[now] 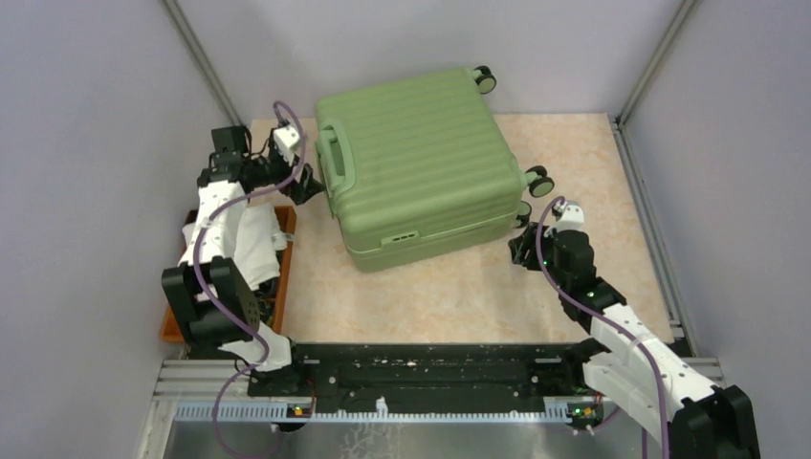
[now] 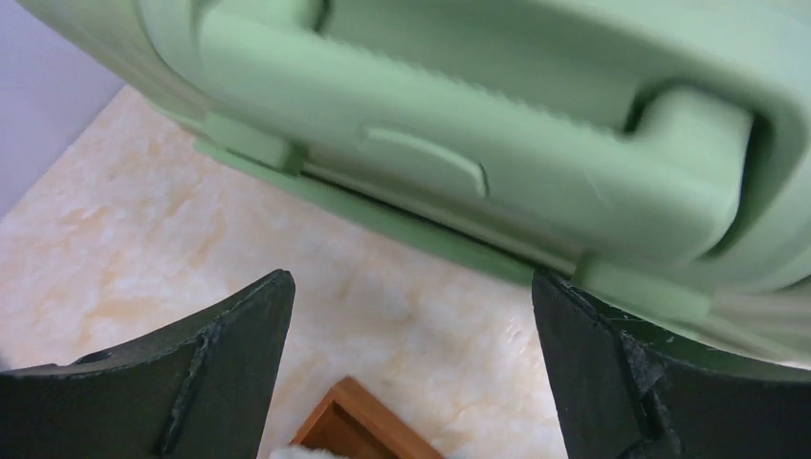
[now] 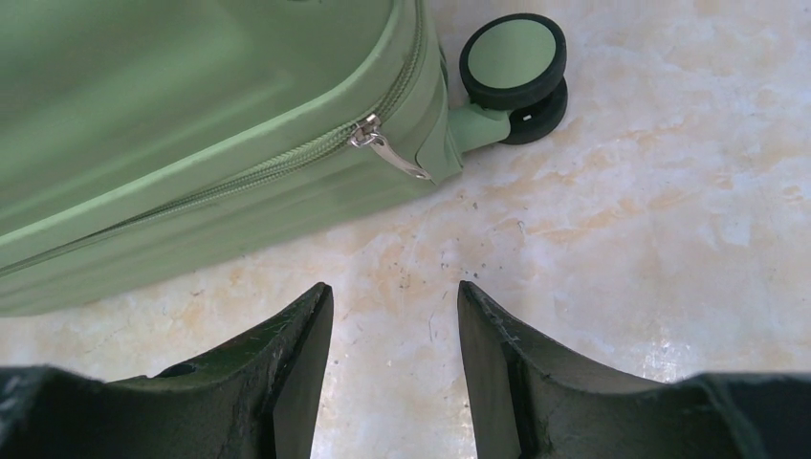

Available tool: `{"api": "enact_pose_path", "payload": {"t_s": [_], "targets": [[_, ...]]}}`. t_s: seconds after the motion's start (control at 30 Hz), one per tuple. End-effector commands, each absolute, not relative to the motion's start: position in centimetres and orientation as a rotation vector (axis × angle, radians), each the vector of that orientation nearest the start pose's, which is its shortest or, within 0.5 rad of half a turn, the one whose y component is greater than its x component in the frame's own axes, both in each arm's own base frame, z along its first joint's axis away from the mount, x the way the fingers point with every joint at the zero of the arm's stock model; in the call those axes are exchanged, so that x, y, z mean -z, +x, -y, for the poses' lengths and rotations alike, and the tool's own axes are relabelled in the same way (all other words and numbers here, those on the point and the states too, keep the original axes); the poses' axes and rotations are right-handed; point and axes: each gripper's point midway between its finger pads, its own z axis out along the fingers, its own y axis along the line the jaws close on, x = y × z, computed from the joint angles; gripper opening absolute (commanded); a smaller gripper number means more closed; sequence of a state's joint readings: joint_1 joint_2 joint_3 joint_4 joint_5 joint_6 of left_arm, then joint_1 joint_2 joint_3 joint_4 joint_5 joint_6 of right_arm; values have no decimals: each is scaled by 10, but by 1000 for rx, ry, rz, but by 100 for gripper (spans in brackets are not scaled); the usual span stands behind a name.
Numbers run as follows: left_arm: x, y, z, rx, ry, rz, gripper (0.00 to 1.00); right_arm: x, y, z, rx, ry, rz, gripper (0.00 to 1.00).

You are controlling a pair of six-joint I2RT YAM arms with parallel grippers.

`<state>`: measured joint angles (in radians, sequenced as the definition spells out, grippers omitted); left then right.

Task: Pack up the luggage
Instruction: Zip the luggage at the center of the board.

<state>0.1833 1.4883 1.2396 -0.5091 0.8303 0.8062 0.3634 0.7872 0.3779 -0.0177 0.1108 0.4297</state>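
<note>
While the luggage (image 1: 421, 163) lay shut and flat mid-tabletop (image 1: 583, 143), ribbed green hard shell up, the left jaws stood wide apart and empty just beside its smooth moulded handle (image 2: 430, 124). Right jaws, partly apart, held nothing, low over the marbled beige surface near the metal zip pull (image 3: 383, 143) and a round black wheel (image 3: 512, 62). White cloth (image 1: 251, 239) lay in a wooden tray (image 2: 363, 416) at left.
</note>
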Motion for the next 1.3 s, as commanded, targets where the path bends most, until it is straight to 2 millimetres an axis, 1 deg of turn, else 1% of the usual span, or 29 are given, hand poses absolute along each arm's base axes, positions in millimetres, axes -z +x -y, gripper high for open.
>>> {"api": "enact_pose_path", "payload": {"t_s": [0.0, 0.13, 0.2, 0.27, 0.33, 0.4, 0.6, 0.67, 0.73, 0.77, 0.8, 0.9, 0.93, 1.0, 1.1, 1.17, 1.27], "targets": [[-220, 372, 73, 934, 709, -1972, 99, -134, 281, -104, -416, 108, -1949, 51], [-225, 373, 82, 1136, 515, -2023, 99, -130, 280, -104, -417, 103, -1954, 51], [-221, 378, 83, 1176, 424, -2055, 99, -130, 279, -101, -404, 109, -1950, 50], [-209, 388, 77, 1113, 341, -2112, 98, -132, 280, -99, -391, 114, -1941, 50], [-200, 398, 68, 1032, 284, -2144, 93, -133, 280, -96, -378, 124, -1937, 49], [-197, 404, 66, 1011, 242, -2158, 85, -134, 280, -94, -369, 136, -1929, 49], [-193, 419, 71, 952, 177, -2185, 63, -132, 281, -85, -323, 170, -1929, 46], [-192, 424, 74, 954, 151, -2196, 49, -131, 282, -86, -325, 146, -1917, 43], [-197, 432, 75, 951, 131, -2196, 35, -131, 283, -89, -322, 95, -1894, 42], [-200, 437, 76, 956, 126, -2192, 25, -130, 285, -89, -314, 70, -1884, 42], [-206, 441, 77, 957, 126, -2184, 18, -132, 286, -89, -306, 49, -1870, 42], [-226, 454, 76, 949, 128, -2149, 2, -132, 294, -92, -290, -4, -1844, 43], [-232, 457, 74, 938, 131, -2138, 0, -134, 296, -94, -293, -13, -1836, 43], [-245, 465, 71, 912, 136, -2114, 0, -133, 303, -97, -289, -26, -1837, 44], [-259, 474, 68, 884, 140, -2081, 0, -138, 311, -110, -344, -73, -1799, 46], [-265, 475, 69, 894, 137, -2067, 0, -140, 314, -120, -385, -109, -1781, 47], [-266, 474, 73, 911, 139, -2062, 0, -140, 315, -135, -450, -182, -1764, 49]]}}
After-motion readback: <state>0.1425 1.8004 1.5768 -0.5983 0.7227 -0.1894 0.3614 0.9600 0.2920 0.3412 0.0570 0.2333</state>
